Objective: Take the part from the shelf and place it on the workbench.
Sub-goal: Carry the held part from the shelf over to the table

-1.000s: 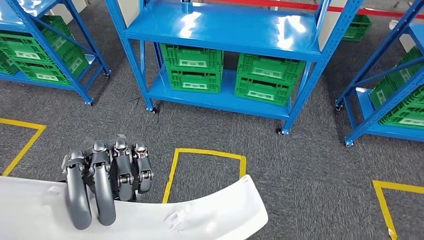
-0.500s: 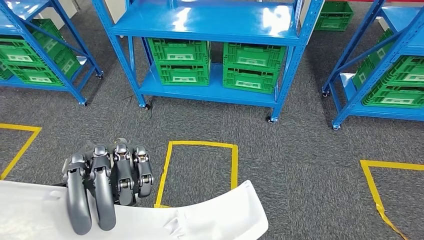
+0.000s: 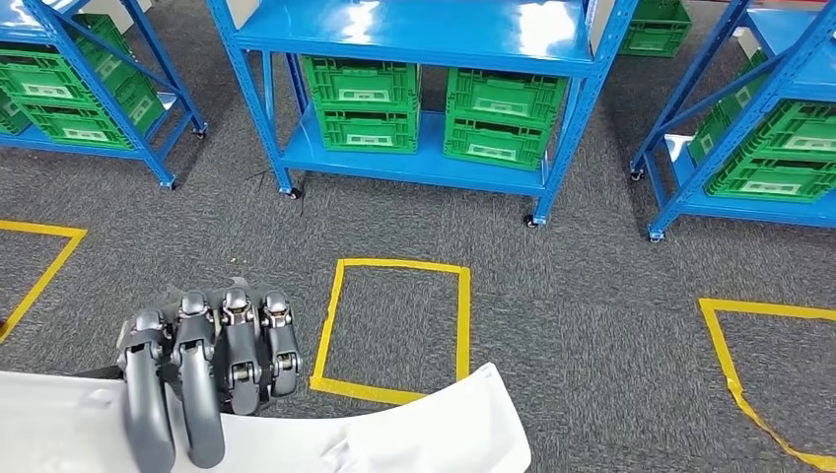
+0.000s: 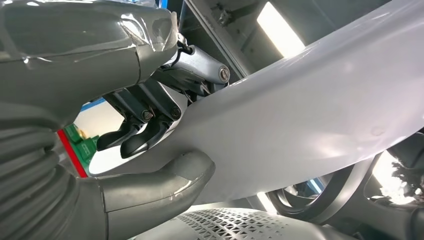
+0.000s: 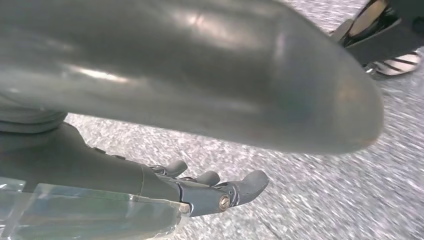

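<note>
Shifted whole picture since before, from the camera moving. Seen from the head: left hand [image 3: 202, 370] wrapped over the white curved part [image 3: 414, 434], above grey carpet [image 3: 582, 325] and a yellow tape square [image 3: 394, 330], facing blue shelves [image 3: 414, 39] with green crates [image 3: 360, 103]. Seen from the left wrist: fingers [image 4: 140, 137] and thumb clamped on the part [image 4: 310, 115]. Seen from the right wrist: right hand [image 5: 200, 192] holding nothing, fingers loose over carpet.

white part [image 3: 414, 434] cut off by bottom edge — carpet [image 5: 320, 165] motion-blurred

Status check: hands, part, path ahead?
Left hand grips white part. Right hand open, holds nothing. Blue shelf ahead; yellow floor square between.
</note>
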Robot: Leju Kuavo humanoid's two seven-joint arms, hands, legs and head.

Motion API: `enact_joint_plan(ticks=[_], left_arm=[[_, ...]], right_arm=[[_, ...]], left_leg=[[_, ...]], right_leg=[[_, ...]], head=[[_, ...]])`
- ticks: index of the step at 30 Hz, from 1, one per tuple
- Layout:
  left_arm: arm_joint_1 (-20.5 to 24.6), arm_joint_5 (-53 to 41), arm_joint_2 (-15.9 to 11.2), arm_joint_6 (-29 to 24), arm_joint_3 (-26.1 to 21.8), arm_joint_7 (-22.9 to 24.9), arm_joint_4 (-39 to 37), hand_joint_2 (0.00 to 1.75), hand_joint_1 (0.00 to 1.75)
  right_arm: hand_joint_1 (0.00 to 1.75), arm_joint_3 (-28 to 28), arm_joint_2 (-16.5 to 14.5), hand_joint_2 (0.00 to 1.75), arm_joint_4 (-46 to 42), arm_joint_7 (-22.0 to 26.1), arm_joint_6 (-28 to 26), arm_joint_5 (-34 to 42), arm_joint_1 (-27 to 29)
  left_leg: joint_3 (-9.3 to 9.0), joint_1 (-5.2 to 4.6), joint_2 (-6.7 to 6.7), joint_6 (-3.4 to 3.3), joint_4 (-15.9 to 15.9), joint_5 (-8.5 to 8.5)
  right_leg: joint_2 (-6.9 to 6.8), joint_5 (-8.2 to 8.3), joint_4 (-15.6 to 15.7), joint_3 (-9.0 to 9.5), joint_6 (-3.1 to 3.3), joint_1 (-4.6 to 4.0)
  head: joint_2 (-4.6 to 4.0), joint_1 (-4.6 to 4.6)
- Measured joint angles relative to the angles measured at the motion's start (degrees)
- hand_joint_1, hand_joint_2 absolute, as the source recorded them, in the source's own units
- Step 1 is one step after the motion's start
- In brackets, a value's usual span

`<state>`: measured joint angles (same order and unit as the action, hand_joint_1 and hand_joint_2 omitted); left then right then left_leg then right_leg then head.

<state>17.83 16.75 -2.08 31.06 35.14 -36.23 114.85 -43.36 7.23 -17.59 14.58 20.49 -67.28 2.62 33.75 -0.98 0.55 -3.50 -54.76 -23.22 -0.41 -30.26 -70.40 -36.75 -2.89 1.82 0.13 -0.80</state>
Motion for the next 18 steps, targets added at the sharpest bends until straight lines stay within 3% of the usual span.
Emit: enact_joint_plan(ticks=[1,3,5,7,8,10,11,12,13,14,15,16,18], left_arm=[[-0.01,-0.02,-0.02,-0.01,-0.02,-0.02,0.02,1.75,1.75],[-0.02,-0.12,-0.04,-0.01,-0.05,-0.05,0.19,1.75,1.75],[-0.07,-0.3,-0.05,-0.02,-0.09,-0.05,0.33,1.75,1.75],[-0.13,-0.5,-0.09,-0.08,-0.11,-0.02,0.38,1.75,1.75],[-0.15,-0.57,-0.13,-0.13,-0.14,0.02,0.44,1.75,1.75],[-0.18,-0.69,-0.21,-0.26,-0.19,0.09,0.56,1.75,1.75],[-0.19,-0.76,-0.26,-0.32,-0.19,0.11,0.6,1.75,1.75],[-0.21,-0.85,-0.3,-0.37,-0.18,0.12,0.61,1.75,1.75],[-0.23,-0.93,-0.33,-0.41,-0.17,0.12,0.62,1.75,1.75],[-0.25,-1.01,-0.36,-0.44,-0.17,0.12,0.62,1.75,1.75],[-0.25,-1.06,-0.37,-0.46,-0.16,0.12,0.63,1.75,1.75],[-0.24,-1.08,-0.37,-0.48,-0.16,0.12,0.69,1.75,1.75],[-0.2,-1.14,-0.34,-0.54,-0.15,0.12,0.94,1.75,1.75]], right_arm=[[0.0,0.0,0.05,0.0,-0.05,0.11,-0.07,-0.13,-0.07],[0.0,0.0,0.16,0.0,-0.15,0.45,-0.22,-0.36,-0.29],[0.0,-0.08,0.19,0.0,-0.18,0.78,-0.32,-0.47,-0.4],[0.0,-0.43,0.11,0.0,-0.08,0.93,-0.38,-0.4,-0.42],[0.0,-0.64,0.08,0.0,-0.02,1.05,-0.41,-0.4,-0.5],[0.0,-0.89,0.01,0.0,0.04,1.45,-0.49,-0.63,-0.71],[0.0,-0.91,-0.02,0.0,0.05,1.64,-0.55,-0.82,-0.73],[0.0,-0.91,-0.05,0.0,0.07,1.78,-0.6,-0.99,-0.72],[0.0,-0.92,-0.08,0.0,0.09,1.85,-0.65,-1.1,-0.73],[0.0,-0.93,-0.09,0.0,0.1,1.88,-0.68,-1.15,-0.75],[0.0,-0.93,-0.1,0.0,0.11,1.9,-0.68,-1.17,-0.78],[0.0,-0.94,-0.14,0.0,0.11,1.91,-0.69,-1.19,-0.82],[0.0,-0.94,-0.32,0.0,0.14,2.03,-0.76,-1.24,-0.86]], left_leg=[[1.02,0.05,0.0,0.23,-0.75,0.27],[2.81,-0.01,0.06,0.82,-2.26,0.79],[3.67,-0.03,0.17,1.41,-2.96,1.49],[4.12,0.16,0.13,2.05,-3.3,1.48],[4.51,0.31,0.02,2.46,-4.24,0.15],[5.79,0.7,-0.25,3.29,-9.25,-5.19],[6.49,0.91,-0.3,3.6,-12.94,-7.97],[6.96,1.07,-0.31,3.78,-16.39,-9.72],[6.86,1.17,-0.31,3.85,-18.67,-10.16],[5.88,1.22,-0.32,3.77,-19.07,-9.34],[3.9,1.21,-0.36,3.54,-17.48,-7.8],[0.93,1.13,-0.48,3.11,-14.02,-6.46],[-5.34,0.77,-0.76,2.12,-5.34,-6.62]], right_leg=[[0.0,0.74,3.79,2.68,-0.45,0.16],[0.15,0.4,11.18,7.42,-0.27,-0.03],[0.35,-0.4,13.51,8.56,0.58,-0.46],[0.33,0.32,13.37,7.71,1.63,-0.28],[0.27,0.87,13.38,7.28,2.28,-0.16],[0.16,2.06,13.4,6.22,3.11,-0.1],[0.17,2.68,13.37,5.54,3.24,-0.16],[0.17,3.32,13.33,4.74,3.22,-0.22],[0.17,3.97,13.29,3.9,3.16,-0.3],[0.17,4.6,13.25,3.06,3.08,-0.37],[0.18,5.23,13.23,2.27,3.0,-0.47],[0.21,5.8,13.22,1.66,2.9,-0.51],[0.3,6.91,13.31,0.95,2.4,-0.51]], head=[[0.0,0.01],[0.0,-0.02],[0.0,-0.01],[0.0,0.08],[0.0,0.09],[0.0,0.14],[0.0,0.11],[0.0,0.11],[0.0,0.1],[0.0,0.09],[0.0,0.08],[0.0,0.08],[0.0,0.13]])
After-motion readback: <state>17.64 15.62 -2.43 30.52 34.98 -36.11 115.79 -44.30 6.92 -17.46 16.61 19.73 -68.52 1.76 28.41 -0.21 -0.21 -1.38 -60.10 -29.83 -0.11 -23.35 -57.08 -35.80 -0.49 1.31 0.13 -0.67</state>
